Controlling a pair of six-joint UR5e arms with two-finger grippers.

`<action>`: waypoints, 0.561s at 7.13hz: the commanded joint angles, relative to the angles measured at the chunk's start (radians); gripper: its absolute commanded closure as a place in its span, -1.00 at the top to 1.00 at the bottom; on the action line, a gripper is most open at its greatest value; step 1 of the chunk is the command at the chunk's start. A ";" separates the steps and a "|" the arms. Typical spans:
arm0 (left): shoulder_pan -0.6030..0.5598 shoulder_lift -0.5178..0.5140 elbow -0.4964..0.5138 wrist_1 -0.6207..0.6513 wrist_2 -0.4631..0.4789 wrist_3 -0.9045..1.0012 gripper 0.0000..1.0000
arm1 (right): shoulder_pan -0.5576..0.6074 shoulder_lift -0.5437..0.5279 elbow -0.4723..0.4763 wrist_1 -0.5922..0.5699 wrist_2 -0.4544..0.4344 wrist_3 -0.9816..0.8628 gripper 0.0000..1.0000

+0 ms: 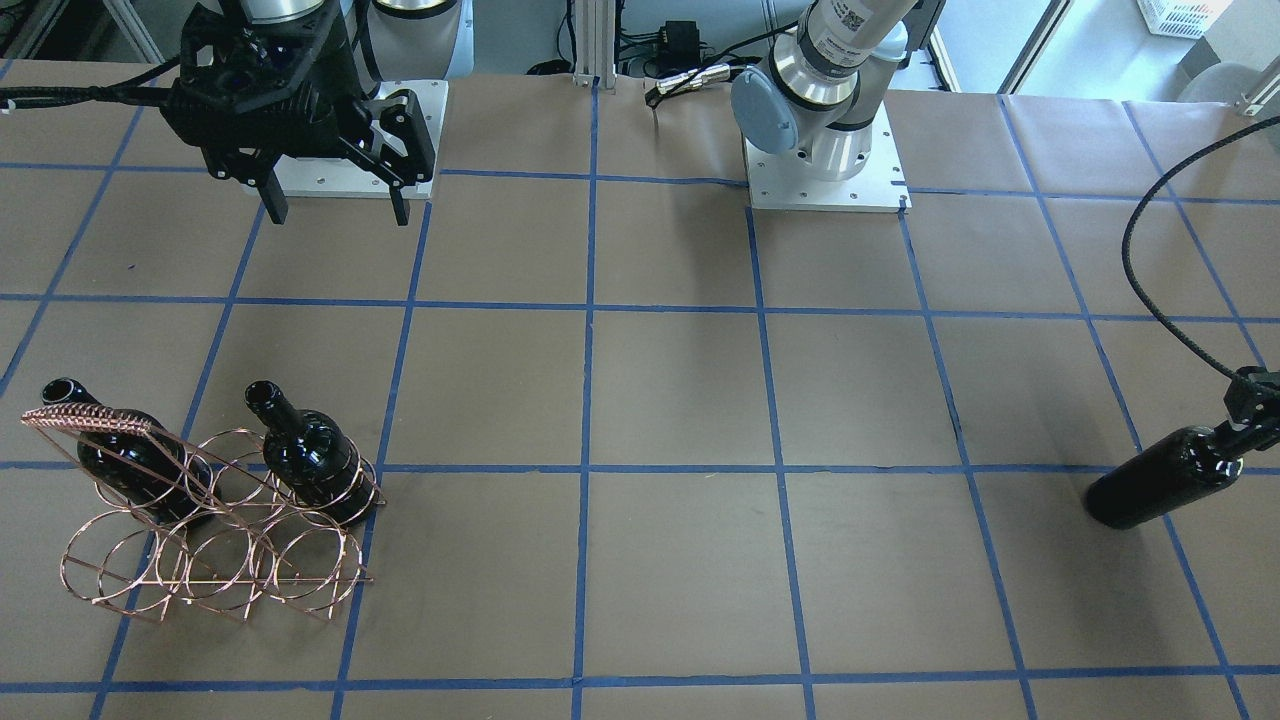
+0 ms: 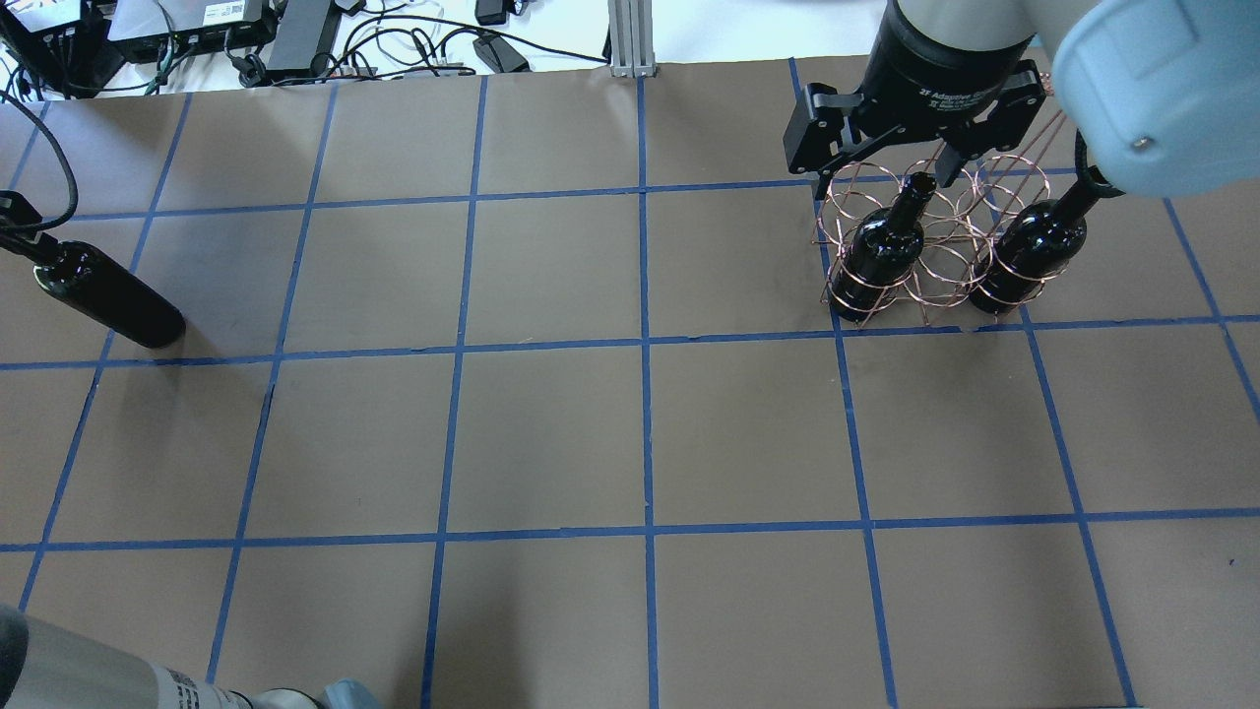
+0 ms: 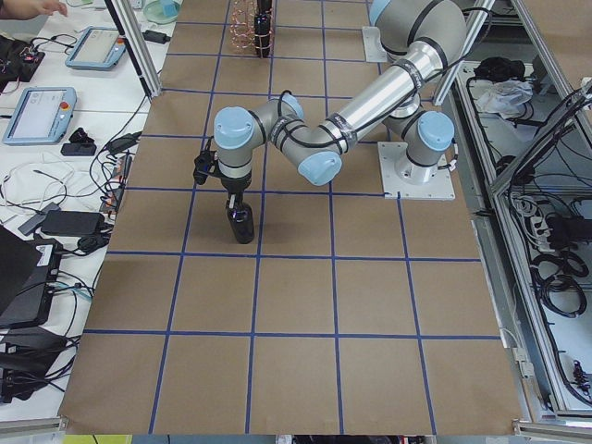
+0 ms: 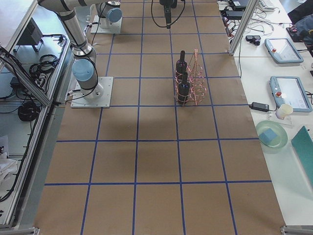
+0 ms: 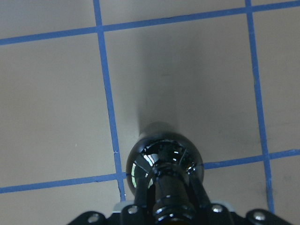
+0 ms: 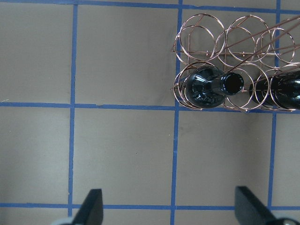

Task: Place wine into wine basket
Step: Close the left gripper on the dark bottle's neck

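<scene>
Left gripper point(image 5: 168, 194) clamps the wine point(image 1: 1160, 490); right gripper point(image 1: 338, 212) hangs, fingers point(image 1: 273, 205) spread.

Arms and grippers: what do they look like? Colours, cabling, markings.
The left arm and right arm are silver tubes with pale blue-grey round joint caps, bolted to white base plates. The left arm carries a QR-style label. Both grippers are matte black two-finger units. The right gripper has white lettering on its body. A black corrugated cable leads to the left gripper.
</scene>
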 commanded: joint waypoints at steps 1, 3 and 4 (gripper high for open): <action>-0.043 0.036 0.002 -0.020 0.017 -0.027 -1.00 | 0.000 -0.001 0.000 0.005 -0.001 -0.001 1.00; -0.134 0.107 0.000 -0.133 0.025 -0.176 -1.00 | 0.000 -0.001 0.000 0.008 -0.002 -0.001 1.00; -0.186 0.134 -0.001 -0.168 0.060 -0.247 -1.00 | 0.000 -0.001 0.000 0.008 -0.002 0.000 1.00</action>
